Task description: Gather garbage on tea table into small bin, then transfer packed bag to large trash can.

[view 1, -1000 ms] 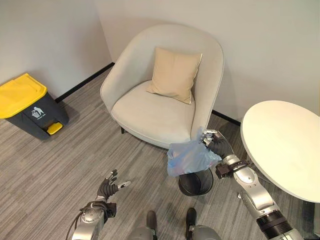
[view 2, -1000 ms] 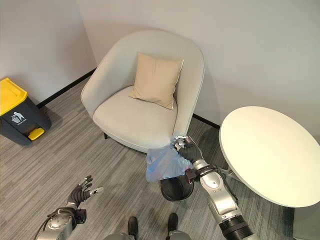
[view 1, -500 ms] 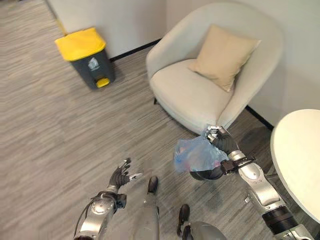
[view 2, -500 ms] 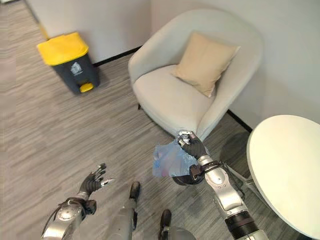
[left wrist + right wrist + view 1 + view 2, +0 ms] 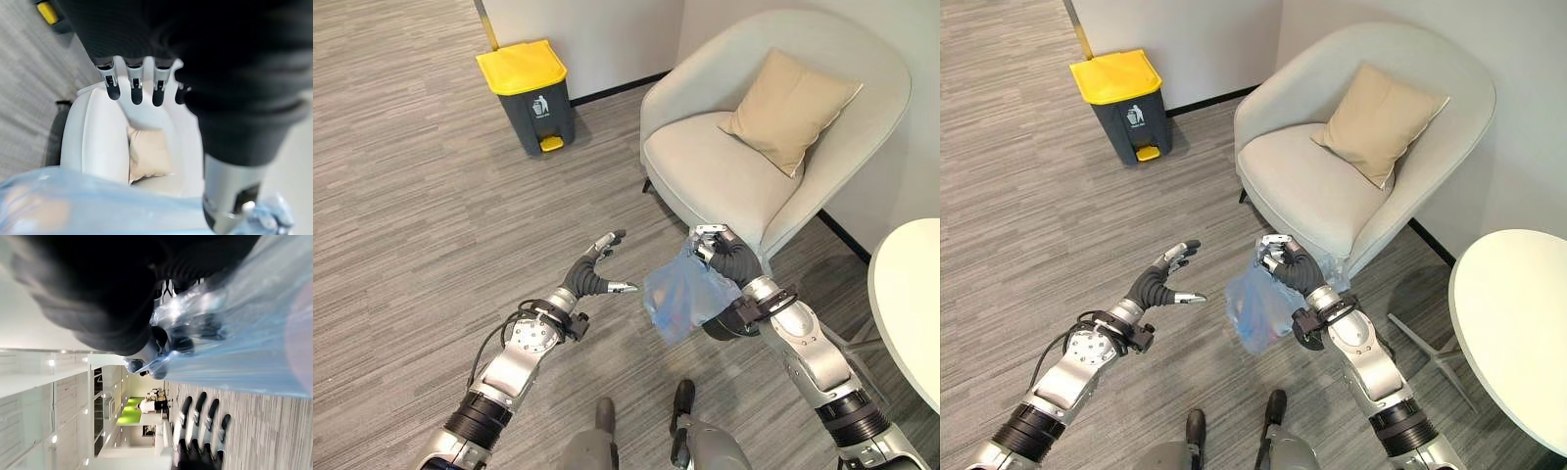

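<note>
I am holding the translucent blue plastic garbage bag by its gathered neck in the right hand, fingers curled tight around the film, the bag hanging clear of the floor beside the cream armchair. The left hand is hovering near it, fingers spread and empty. I judge the bag light, soft and slippery, so I am gripping the bunched neck, with the yellow-lidded grey trash can well apart.

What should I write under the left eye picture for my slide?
Right hand holds the blue bag by the armchair; yellow-lidded bin waits ahead.
</note>
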Robot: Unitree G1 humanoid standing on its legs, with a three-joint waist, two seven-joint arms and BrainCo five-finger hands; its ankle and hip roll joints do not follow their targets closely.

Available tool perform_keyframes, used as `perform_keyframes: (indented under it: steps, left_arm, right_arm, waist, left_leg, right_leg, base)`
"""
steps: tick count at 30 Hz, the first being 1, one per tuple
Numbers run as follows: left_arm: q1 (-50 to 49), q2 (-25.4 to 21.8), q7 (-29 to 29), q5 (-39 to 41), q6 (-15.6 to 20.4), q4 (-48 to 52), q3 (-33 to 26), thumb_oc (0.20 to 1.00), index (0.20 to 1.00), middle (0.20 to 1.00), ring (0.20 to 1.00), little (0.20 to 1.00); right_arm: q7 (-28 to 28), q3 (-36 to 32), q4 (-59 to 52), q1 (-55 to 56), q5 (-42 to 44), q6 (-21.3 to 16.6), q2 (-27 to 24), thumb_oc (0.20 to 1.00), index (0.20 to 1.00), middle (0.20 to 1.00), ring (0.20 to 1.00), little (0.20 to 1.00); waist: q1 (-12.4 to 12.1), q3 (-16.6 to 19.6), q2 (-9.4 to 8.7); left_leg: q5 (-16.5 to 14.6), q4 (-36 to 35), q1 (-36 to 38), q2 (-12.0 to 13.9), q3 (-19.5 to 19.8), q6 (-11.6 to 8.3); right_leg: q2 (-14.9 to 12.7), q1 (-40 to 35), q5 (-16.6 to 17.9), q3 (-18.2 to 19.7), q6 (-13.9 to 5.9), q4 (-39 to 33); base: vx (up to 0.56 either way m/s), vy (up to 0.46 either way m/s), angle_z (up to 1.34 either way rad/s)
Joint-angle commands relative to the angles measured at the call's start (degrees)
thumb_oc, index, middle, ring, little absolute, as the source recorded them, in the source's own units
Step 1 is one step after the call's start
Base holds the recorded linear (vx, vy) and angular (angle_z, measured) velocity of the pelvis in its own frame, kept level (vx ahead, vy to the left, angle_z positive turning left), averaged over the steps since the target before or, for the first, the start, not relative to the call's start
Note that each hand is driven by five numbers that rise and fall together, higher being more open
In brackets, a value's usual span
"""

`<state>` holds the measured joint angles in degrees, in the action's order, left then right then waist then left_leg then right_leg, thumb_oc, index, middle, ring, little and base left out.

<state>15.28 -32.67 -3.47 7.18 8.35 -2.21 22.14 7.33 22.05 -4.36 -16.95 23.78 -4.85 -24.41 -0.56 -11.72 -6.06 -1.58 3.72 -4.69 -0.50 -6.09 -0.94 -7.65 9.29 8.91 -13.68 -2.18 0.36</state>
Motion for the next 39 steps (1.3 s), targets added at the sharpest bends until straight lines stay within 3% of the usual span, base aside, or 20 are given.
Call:
perform_keyframes:
  steps: [1,6,18,26,38,39]
  left_arm:
    - [2.1,1.1,-0.1,-4.0,4.4,0.4,1.5,1.0,1.0,1.0,1.0,1.0]
    - [5.3,3.5,2.6,-8.4,3.4,-3.9,3.2,1.0,1.0,1.0,1.0,1.0]
    - [0.6,7.2,6.9,-13.5,1.2,-6.8,1.6,1.0,1.0,1.0,1.0,1.0]
    - [-5.2,6.7,4.8,-14.1,1.4,-10.4,2.9,1.0,1.0,1.0,1.0,1.0]
    - [-5.4,7.5,3.1,-16.0,1.5,-14.3,7.0,1.0,1.0,1.0,1.0,1.0]
    - [-4.6,13.8,-0.5,-12.8,1.3,-21.1,12.3,1.0,1.0,1.0,1.0,1.0]
  right_arm:
    - [1.9,-0.1,-2.6,-4.5,3.9,-3.6,1.4,0.2,0.2,0.2,0.2,0.2]
    - [2.0,3.4,-1.0,-8.5,4.6,-3.1,4.6,0.2,0.2,0.2,0.2,0.2]
    - [0.2,7.2,0.1,-12.4,7.1,-3.2,10.1,0.2,0.2,0.2,0.2,0.2]
    - [0.7,8.6,-1.9,-14.2,9.7,-3.3,11.9,0.2,0.2,0.2,0.2,0.2]
    - [0.3,11.7,0.4,-17.6,10.6,-3.3,14.3,0.2,0.2,0.2,0.2,0.2]
    - [-0.2,13.1,1.1,-18.9,10.1,-3.5,15.4,0.2,0.2,0.2,0.2,0.2]
  waist:
    - [0.1,5.1,0.46]
    - [0.4,7.4,0.94]
    - [-1.2,8.0,0.68]
    - [-2.1,8.0,0.66]
    - [-2.2,8.3,0.97]
    - [-1.7,8.3,0.86]
  left_leg:
    - [-2.2,-1.1,0.5,1.1,0.6,-1.43]
    - [-2.0,-4.5,4.6,0.8,-0.4,-1.01]
    - [-1.6,-6.2,6.8,0.7,-0.3,-0.92]
    - [-1.5,-6.4,7.1,0.8,-0.2,-0.82]
    - [-1.6,-6.4,7.3,0.6,-0.4,-0.49]
    - [-1.8,-6.4,7.7,0.7,-0.4,-0.47]
  right_leg:
    - [1.8,-5.3,-10.8,2.8,-4.43,2.4]
    - [2.0,-7.5,-10.6,3.7,-4.92,1.2]
    - [2.0,-9.6,-10.4,3.6,-4.92,-0.1]
    - [1.9,-10.1,-10.4,3.3,-5.02,-0.2]
    - [1.8,-10.1,-10.3,3.5,-5.07,0.0]
    - [1.9,-10.4,-10.7,3.6,-4.96,0.2]
  base:
    - [0.09,0.071,-0.26]
    - [0.08,0.047,-0.11]
    - [0.01,0.005,-0.01]
    - [0.0,0.0,0.0]
    - [0.0,0.0,0.0]
    - [0.0,0.0,0.0]
